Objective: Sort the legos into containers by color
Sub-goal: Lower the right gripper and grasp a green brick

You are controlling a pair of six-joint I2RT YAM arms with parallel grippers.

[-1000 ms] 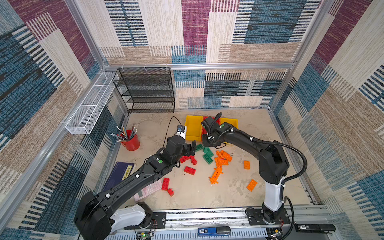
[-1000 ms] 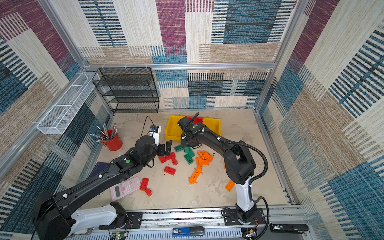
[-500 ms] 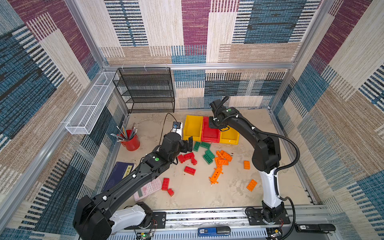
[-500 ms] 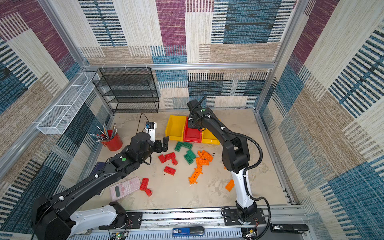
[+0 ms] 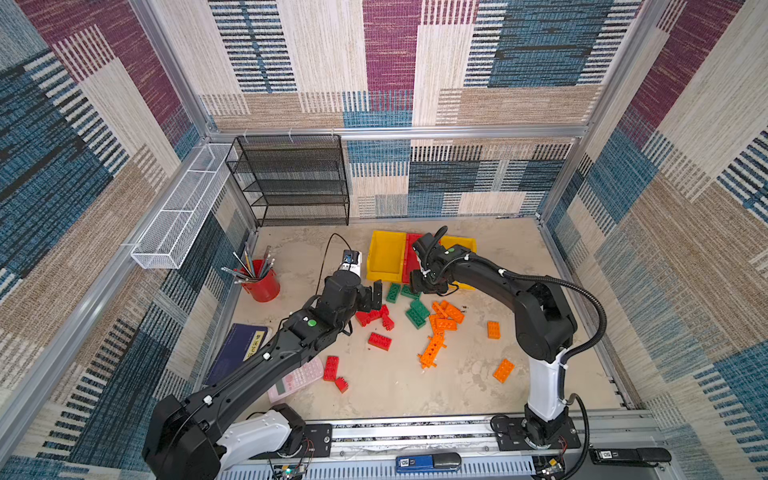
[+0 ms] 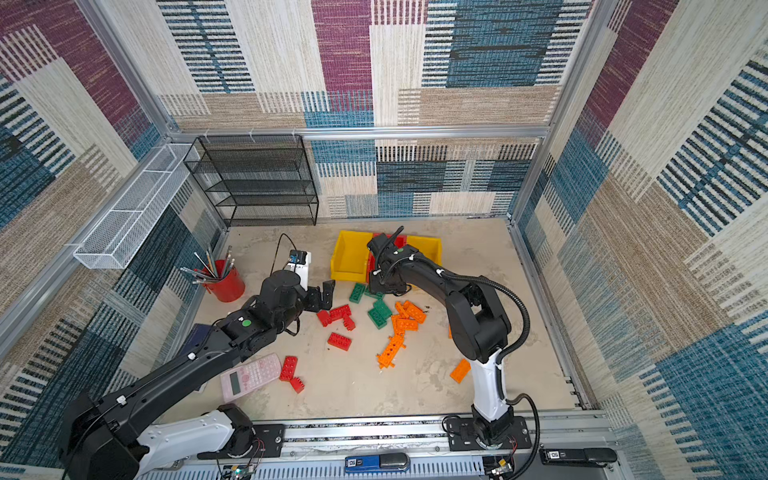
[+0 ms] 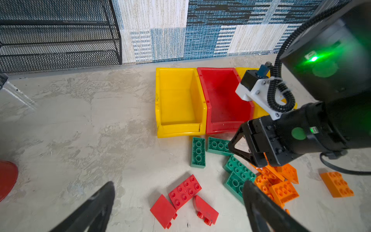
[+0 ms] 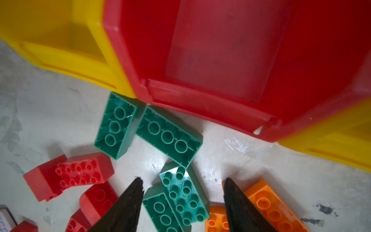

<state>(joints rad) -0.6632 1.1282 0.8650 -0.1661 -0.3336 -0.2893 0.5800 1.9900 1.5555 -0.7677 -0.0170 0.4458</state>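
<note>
Three containers stand side by side at the back: a yellow bin [image 5: 384, 255], a red bin [image 7: 222, 128] and a second yellow bin [image 5: 461, 245], partly behind my right arm. The first two look empty. Loose legos lie in front of them: green bricks [image 5: 417, 313], red bricks [image 5: 374, 318], orange bricks [image 5: 444, 316] and a long orange beam [image 5: 432, 353]. My right gripper [image 8: 182, 192] hangs open just above two green bricks [image 8: 180, 196], at the red bin's front edge. My left gripper [image 7: 178, 192] stands wide open over a cluster of red bricks [image 7: 184, 189].
A black mesh shelf [image 5: 291, 183] fills the back left corner. A red pencil cup [image 5: 262, 284], a dark blue book [image 5: 239, 349] and a pink calculator [image 5: 295, 380] lie along the left side. More red bricks [image 5: 331, 368] and orange bricks [image 5: 503, 370] are scattered toward the front.
My right gripper has come forward from over the red bin down to the green bricks, and its jaws have opened. The left gripper has barely moved.
</note>
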